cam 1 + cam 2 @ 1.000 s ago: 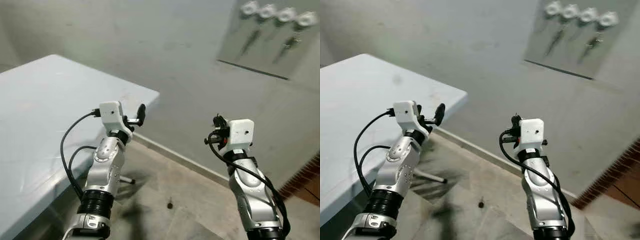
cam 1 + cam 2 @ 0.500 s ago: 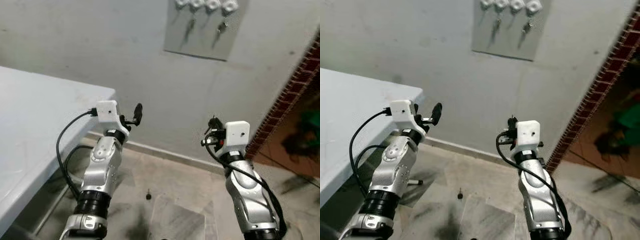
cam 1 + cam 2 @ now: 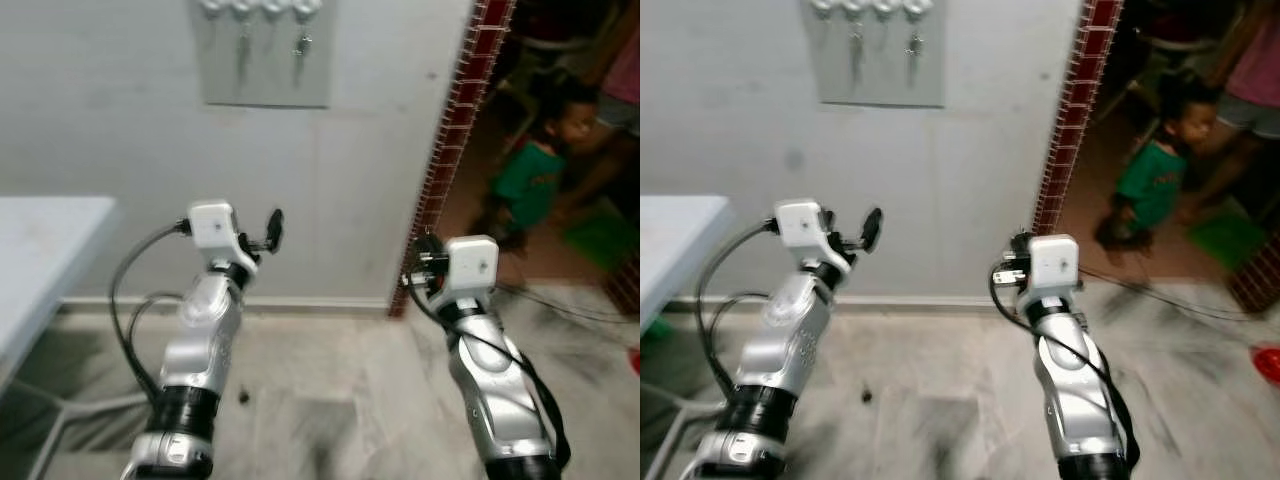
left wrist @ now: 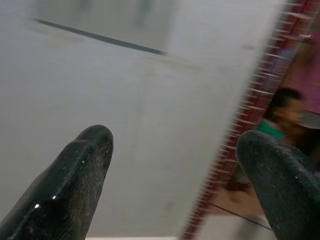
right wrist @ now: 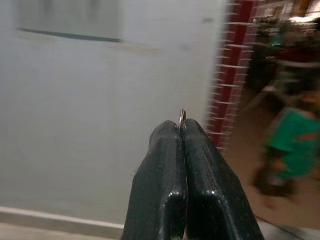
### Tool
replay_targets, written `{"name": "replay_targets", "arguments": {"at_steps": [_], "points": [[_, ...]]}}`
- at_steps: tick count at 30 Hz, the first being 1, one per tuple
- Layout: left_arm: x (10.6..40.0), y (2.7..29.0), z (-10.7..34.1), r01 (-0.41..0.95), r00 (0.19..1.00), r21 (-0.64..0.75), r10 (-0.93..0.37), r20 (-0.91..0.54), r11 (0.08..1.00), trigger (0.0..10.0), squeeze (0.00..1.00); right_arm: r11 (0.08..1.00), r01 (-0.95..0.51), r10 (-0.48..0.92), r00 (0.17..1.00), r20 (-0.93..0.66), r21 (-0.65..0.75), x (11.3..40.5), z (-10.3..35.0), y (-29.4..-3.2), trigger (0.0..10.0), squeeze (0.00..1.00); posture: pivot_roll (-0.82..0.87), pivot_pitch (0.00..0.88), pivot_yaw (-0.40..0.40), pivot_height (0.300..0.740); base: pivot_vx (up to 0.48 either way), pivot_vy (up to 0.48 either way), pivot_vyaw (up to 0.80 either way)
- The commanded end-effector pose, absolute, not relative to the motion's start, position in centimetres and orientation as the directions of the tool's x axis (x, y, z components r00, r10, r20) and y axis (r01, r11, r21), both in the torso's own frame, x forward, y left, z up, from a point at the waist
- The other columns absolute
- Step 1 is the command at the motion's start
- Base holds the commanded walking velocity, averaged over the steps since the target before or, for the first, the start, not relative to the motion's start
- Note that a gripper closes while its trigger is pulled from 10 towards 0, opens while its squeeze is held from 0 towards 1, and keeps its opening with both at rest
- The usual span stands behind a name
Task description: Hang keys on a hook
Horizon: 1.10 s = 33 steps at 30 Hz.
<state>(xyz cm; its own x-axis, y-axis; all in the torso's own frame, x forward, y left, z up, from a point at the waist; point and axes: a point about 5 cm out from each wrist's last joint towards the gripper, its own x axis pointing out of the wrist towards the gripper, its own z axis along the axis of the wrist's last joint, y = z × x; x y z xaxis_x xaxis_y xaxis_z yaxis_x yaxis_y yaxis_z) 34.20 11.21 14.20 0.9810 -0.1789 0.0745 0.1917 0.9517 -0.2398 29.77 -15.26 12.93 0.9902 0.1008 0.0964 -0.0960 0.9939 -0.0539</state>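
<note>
High on the grey wall, a board (image 3: 265,55) carries four hooks (image 3: 864,7); two hold hanging keys (image 3: 301,44). Right gripper (image 5: 180,131) is pinched together on a thin metal key ring (image 5: 182,116), held up in front of the wall beside the brick door edge (image 3: 452,150). Left gripper (image 4: 175,145) is raised, fingers spread apart, holding nothing. One table corner (image 3: 50,240) shows at far left. Two people (image 3: 535,160) stand in the doorway. Since half a second ago the camera has swung right: the board has slid left and the doorway has come in.
</note>
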Motion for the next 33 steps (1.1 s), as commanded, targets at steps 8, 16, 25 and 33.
{"name": "replay_targets", "arguments": {"at_steps": [8, 16, 25, 33], "points": [[34.12, 11.72, 14.10, 0.171, 0.985, -0.244, -0.160, 0.064, 0.954, 10.0, 0.00, 0.992, -0.111, 0.117, 0.986, 0.120, -0.053, 29.77, 13.65, -14.84, 10.0, 0.00, -0.08, 0.035, -0.013, 0.732, 0.000, 0.000, 0.00], [34.19, 11.48, 14.03, 0.173, 0.985, -0.264, -0.164, 0.054, 0.949, 10.0, 0.00, 0.992, -0.116, 0.122, 0.985, 0.123, -0.055, 29.73, 13.70, -14.73, 10.0, 0.00, -0.08, 0.031, -0.010, 0.732, 0.000, 0.140, 0.00], [34.23, 11.28, 14.04, 0.179, 0.984, -0.247, -0.172, 0.051, 0.952, 10.0, 0.00, 0.992, -0.118, 0.123, 0.985, 0.122, -0.054, 29.59, 13.61, -14.61, 10.0, 0.00, -0.09, 0.026, -0.006, 0.732, 0.000, 0.213, 0.00], [34.29, 11.50, 14.25, 0.177, 0.984, -0.274, -0.164, 0.069, 0.945, 10.0, 0.00, 0.991, -0.119, 0.125, 0.985, 0.121, -0.059, 29.46, 13.54, -14.63, 10.0, 0.00, -0.09, 0.022, -0.004, 0.732, 0.150, 0.000, 0.00]]}}
